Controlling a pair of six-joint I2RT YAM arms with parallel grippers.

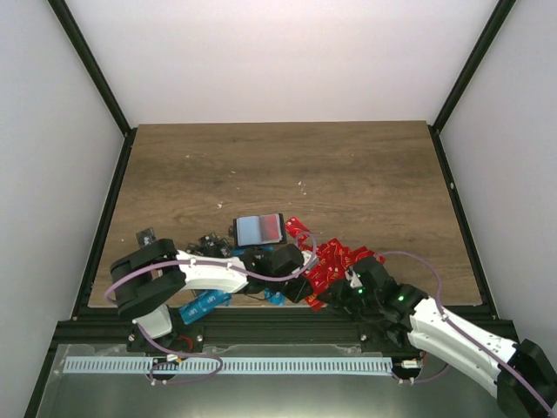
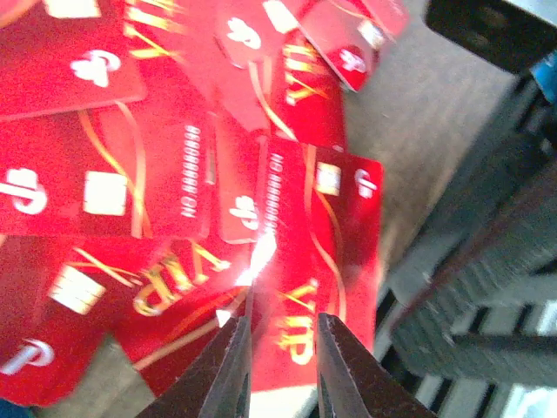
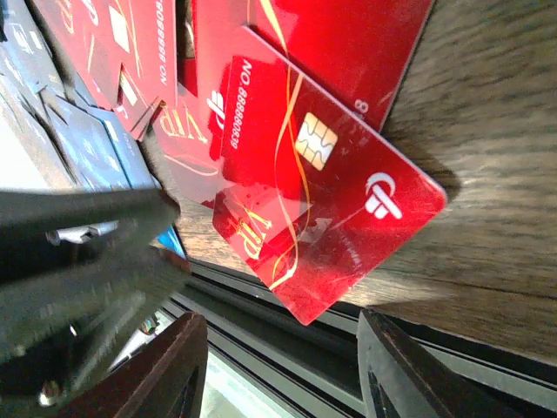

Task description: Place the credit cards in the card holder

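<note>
Currently both grippers sit low at the near edge of the table.

Right gripper: fingers wide apart, nothing between them. Just ahead of its tips a red card lies face up, one corner hanging past the table edge over the black rail. Judged reason: an overhanging corner lets a finger get under a thin, flat card.

Left gripper: fingers nearly together with a narrow gap. The same red card shows face up through that gap. Nothing is pinched as far as I can see, and contact with the card is unclear. The narrow setting probably suits nipping a card by its edge.

Beyond these tips and to their left, more red credit cards lie flat and overlapping. Blue cards lie behind the left gripper, under its forearm.

Farther out, past the left gripper, the card holder lies open, inside up. There is a red patch on its right half, possibly a card; cannot tell. Dark cards sit just left of it.
</note>
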